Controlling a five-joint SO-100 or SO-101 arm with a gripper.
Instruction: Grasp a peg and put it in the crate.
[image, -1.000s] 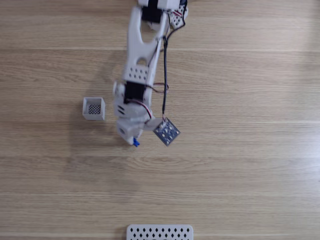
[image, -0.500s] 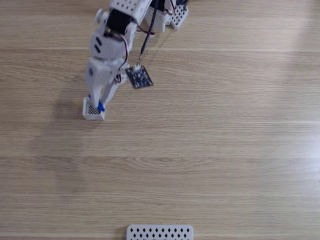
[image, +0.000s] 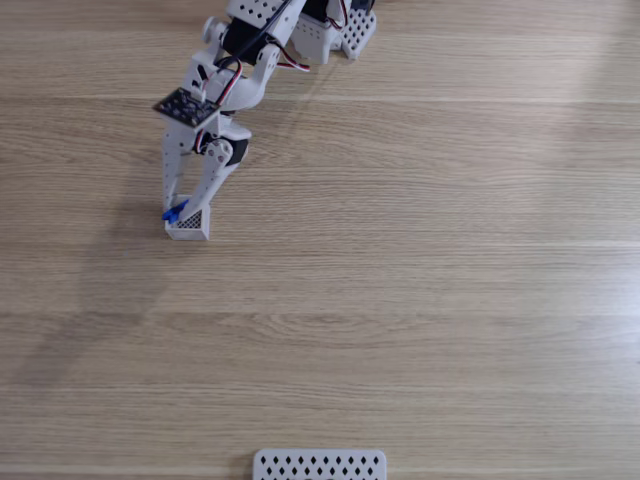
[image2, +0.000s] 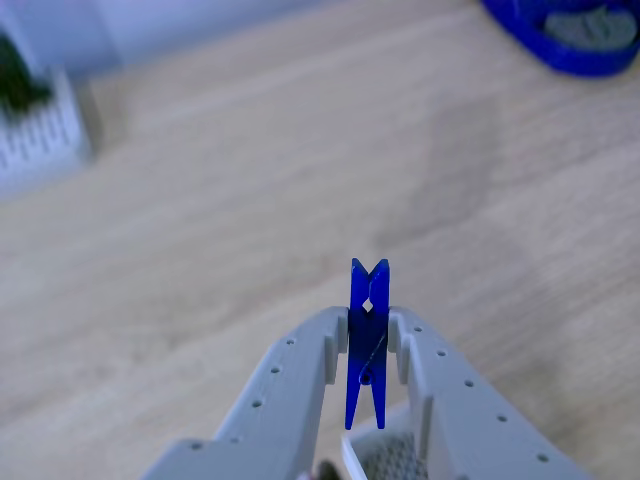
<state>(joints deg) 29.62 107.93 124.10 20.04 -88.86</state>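
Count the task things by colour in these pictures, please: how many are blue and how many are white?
Blue: 1, the peg, held between the fingers of the gripper.
White: 1, the crate.
Total: 2.

From my fixed view the crate sits left on the table, under the gripper. I see the peg between its fingers, above the crate's left edge. A perforated plate lies at the bottom edge, well apart.

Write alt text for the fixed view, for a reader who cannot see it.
Seen from above, the white arm's gripper holds a blue peg at the rim of a small white crate on a wooden table. A perforated white piece sits at the bottom edge.
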